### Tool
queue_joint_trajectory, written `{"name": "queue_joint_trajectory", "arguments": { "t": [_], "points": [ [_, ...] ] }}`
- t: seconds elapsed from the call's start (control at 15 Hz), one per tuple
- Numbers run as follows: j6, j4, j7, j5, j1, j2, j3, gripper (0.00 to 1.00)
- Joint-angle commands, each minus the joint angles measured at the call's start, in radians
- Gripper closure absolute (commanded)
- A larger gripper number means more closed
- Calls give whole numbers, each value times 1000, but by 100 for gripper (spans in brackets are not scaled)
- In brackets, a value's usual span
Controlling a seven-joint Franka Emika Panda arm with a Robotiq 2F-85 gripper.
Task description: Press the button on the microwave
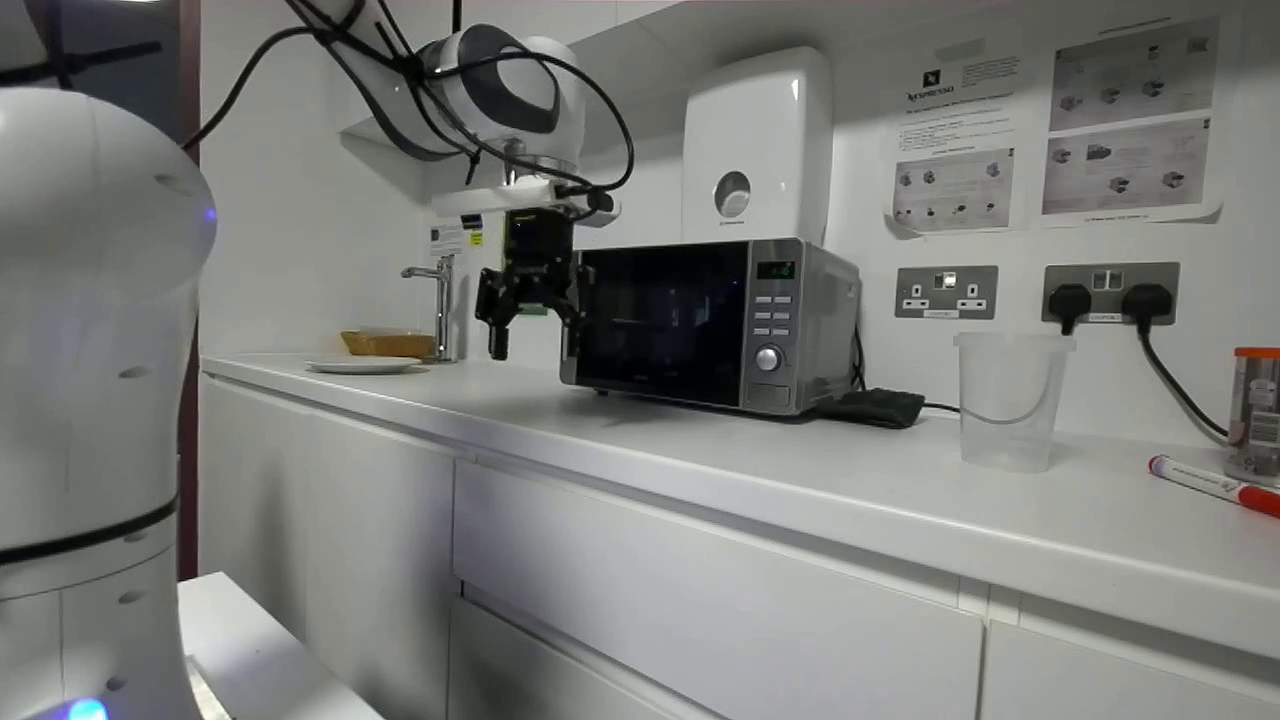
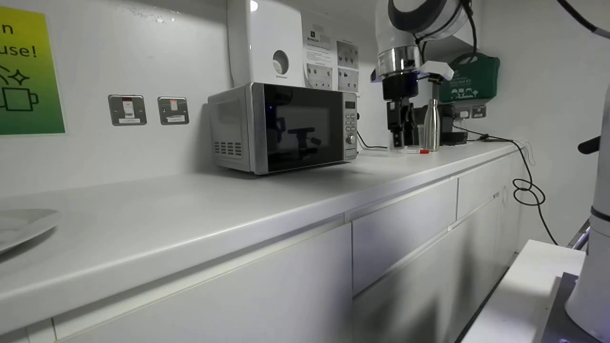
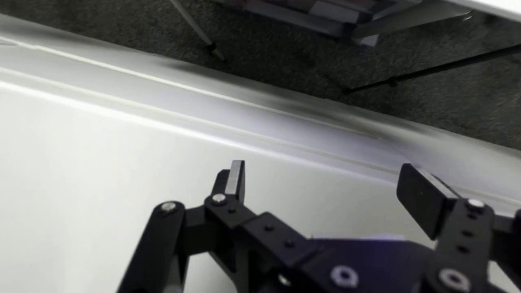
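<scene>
Past the control strip [image 1: 770, 326] of the microwave [image 1: 690, 325], on the white counter [image 1: 520, 400]: just beside the microwave, a dark limp thing [image 1: 872, 407] of unclear kind; well apart from it, a red-and-white marker [image 1: 1215, 486], flat on its side. On the wall past that same end, grey sockets [image 1: 920, 282], one pair with black plugs [image 1: 1069, 302], and printed sheets [image 1: 955, 150]. Behind and above the microwave, a white wall box [image 1: 757, 130]. Past its opposite end, a chrome tap [image 1: 443, 310] and a white plate [image 1: 363, 366]. Across the microwave's edge at that end, in an exterior view, one finger of the gripper [image 1: 533, 345], hiding a sliver of it.

Near the microwave, past its control-strip end, an upright clear tub [image 1: 1010, 400]; farther from it, an orange-lidded jar [image 1: 1257, 415] with contents too small to tell. Also past that end, in an exterior view, an upright steel bottle [image 2: 432, 127]. Past the opposite end, a brown dish [image 1: 388, 345], contents not to be made out. Dark microwave door [image 1: 655, 335] closed, with the cavity lost behind reflections.

Microwave upright on the counter, with a lit green display [image 1: 776, 270], small buttons [image 1: 772, 316] and a round knob [image 1: 768, 358] on the strip. Gripper out in front of the door, apart from it, fingertips downward and lower than the microwave's top. Fingers spread wide, with counter between the pads in the wrist view.
</scene>
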Motion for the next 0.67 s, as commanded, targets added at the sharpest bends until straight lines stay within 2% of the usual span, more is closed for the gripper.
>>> {"name": "queue_joint_trajectory", "arguments": {
  "t": [0.0, 0.33, 0.6],
  "points": [
    [121, -29, 87, -164, -75, -5, 45, 0],
    [245, -66, 216, -457, -165, -3, 103, 0],
    [265, -81, 363, -732, -225, -16, 155, 0]
  ]
}}
